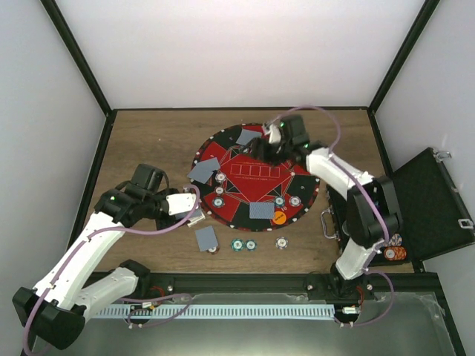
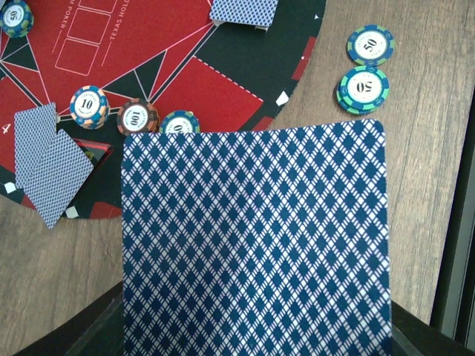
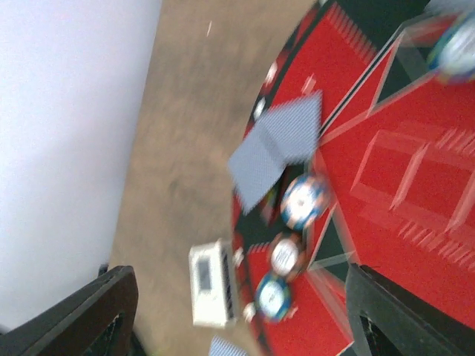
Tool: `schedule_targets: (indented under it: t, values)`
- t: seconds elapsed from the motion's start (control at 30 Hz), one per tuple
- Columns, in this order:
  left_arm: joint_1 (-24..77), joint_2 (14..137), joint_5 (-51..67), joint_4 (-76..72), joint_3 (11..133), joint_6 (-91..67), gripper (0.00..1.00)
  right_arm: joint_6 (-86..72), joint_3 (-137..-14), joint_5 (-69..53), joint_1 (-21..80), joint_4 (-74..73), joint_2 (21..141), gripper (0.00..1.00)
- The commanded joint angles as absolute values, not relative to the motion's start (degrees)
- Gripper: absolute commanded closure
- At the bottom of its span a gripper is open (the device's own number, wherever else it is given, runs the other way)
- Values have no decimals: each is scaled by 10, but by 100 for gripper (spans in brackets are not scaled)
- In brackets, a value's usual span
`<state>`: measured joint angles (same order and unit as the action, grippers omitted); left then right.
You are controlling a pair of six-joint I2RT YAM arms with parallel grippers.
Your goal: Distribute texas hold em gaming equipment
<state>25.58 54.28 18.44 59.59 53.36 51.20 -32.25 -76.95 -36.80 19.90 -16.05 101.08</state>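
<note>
so the cards and chips are spread over the round mat [image 1: 245,185] and the wood in front of it. The left gripper [image 1: 194,211] is clamped on a held card [image 2: 256,237] with a blue diamond back. The back faces the wrist cam and fills most of that view, and I can't tell if it's one card or a stack. It hangs over the near-left rim of the mat.

Just past the card's top edge there's a row of three chips on the mat:
- a blue 10 chip [image 2: 89,106]
- a brown 100 chip [image 2: 137,117]
- a teal chip [image 2: 179,122], half hidden by the card

Two overlapping cards [image 2: 48,159] lie at the mat's left edge beside them.

Off the mat on the table [image 1: 148,141], two teal 50 chips [image 2: 363,89] sit just beside each other. A pale chip [image 1: 281,242] is a bit to their right and a lone card [image 1: 206,237] is to their left.

On the mat's near edge there's another card [image 1: 261,211] with the orange disc [image 1: 279,217] right next to it. One more far card [image 1: 249,136] lies at the back rim.

The right gripper [image 3: 249,315] is over that far part of the mat, with its fingers spread wide and nothing between them. Its wrist view is pretty blurry though.

The black case [image 1: 434,196] lies open at the right side of the table, with a few case chips [image 1: 393,254] at its near corner
</note>
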Motion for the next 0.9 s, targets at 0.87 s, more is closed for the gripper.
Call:
schedule_targets:
  t: [0.87]
  values:
    - [255, 531, 205, 593, 544, 511, 95, -537, -557, -439, 491, 110, 917, 17]
